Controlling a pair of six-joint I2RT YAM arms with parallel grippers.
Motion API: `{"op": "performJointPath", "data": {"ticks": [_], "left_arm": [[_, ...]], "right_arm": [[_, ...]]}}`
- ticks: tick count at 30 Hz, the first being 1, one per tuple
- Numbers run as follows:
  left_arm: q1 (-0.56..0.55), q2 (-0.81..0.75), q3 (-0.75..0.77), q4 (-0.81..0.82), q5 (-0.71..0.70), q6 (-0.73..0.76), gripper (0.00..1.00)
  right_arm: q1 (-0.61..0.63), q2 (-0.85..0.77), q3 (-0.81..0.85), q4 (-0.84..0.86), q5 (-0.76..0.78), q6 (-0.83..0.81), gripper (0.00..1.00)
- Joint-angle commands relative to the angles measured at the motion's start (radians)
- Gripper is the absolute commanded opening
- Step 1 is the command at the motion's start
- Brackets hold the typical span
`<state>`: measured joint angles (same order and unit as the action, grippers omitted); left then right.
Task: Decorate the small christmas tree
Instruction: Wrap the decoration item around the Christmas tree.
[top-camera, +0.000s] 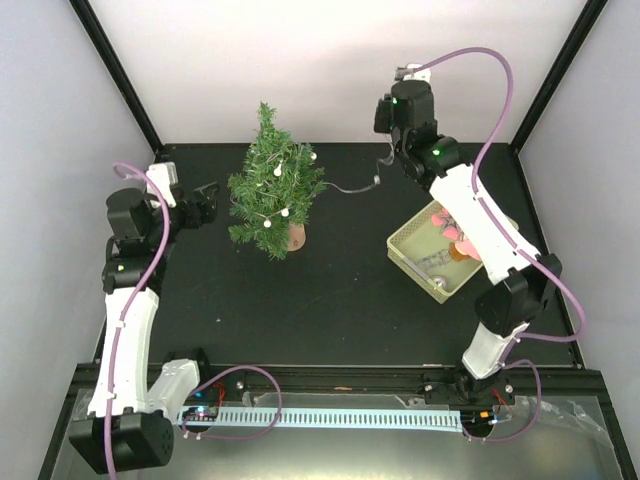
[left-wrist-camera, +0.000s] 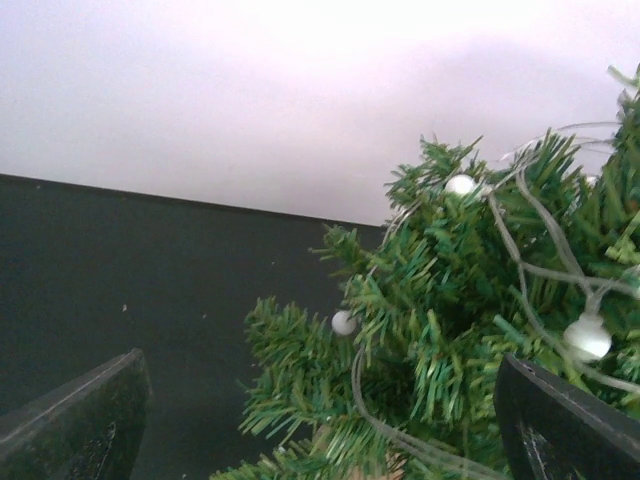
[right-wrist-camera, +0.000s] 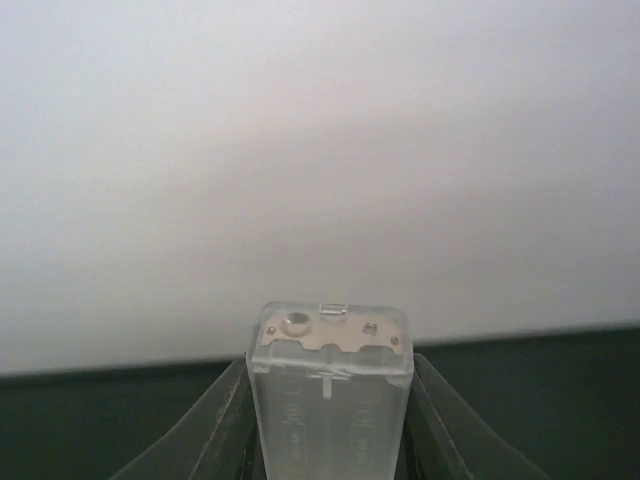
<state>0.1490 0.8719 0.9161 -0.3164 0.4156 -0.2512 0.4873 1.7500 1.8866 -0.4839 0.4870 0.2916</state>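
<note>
The small christmas tree stands at the middle back of the black table on its wooden base, with a string of white bulb lights wound through it. My left gripper is open just left of the tree, at its upper branches. In the left wrist view the tree fills the right side with a bulb ahead; the left gripper holds nothing. My right gripper is raised at the back right, shut on the clear battery box of the light string. Its wire runs to the tree.
A pale yellow-green basket with pink ornaments sits at the right, partly under the right arm. White walls close off the back and both sides of the table.
</note>
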Motion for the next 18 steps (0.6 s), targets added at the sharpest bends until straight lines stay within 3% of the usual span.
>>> {"op": "performJointPath", "data": {"ticks": [1,10,15,18], "left_arm": [[0.001,0.065,0.133,0.021,0.077,-0.037,0.94],[0.009,0.264,0.364,0.156,0.301,-0.044,0.80],[0.009,0.399,0.497,0.270,0.462,-0.064,0.72],[0.008,0.493,0.566,0.318,0.529,-0.089,0.69]], "right_arm": [[-0.004,0.001,0.018,0.323,-0.209,-0.050,0.21],[0.010,0.236,0.315,0.445,-0.552,0.048,0.19],[0.051,0.373,0.524,0.450,-0.632,0.031,0.19],[0.085,0.407,0.539,0.488,-0.659,0.031,0.19]]}}
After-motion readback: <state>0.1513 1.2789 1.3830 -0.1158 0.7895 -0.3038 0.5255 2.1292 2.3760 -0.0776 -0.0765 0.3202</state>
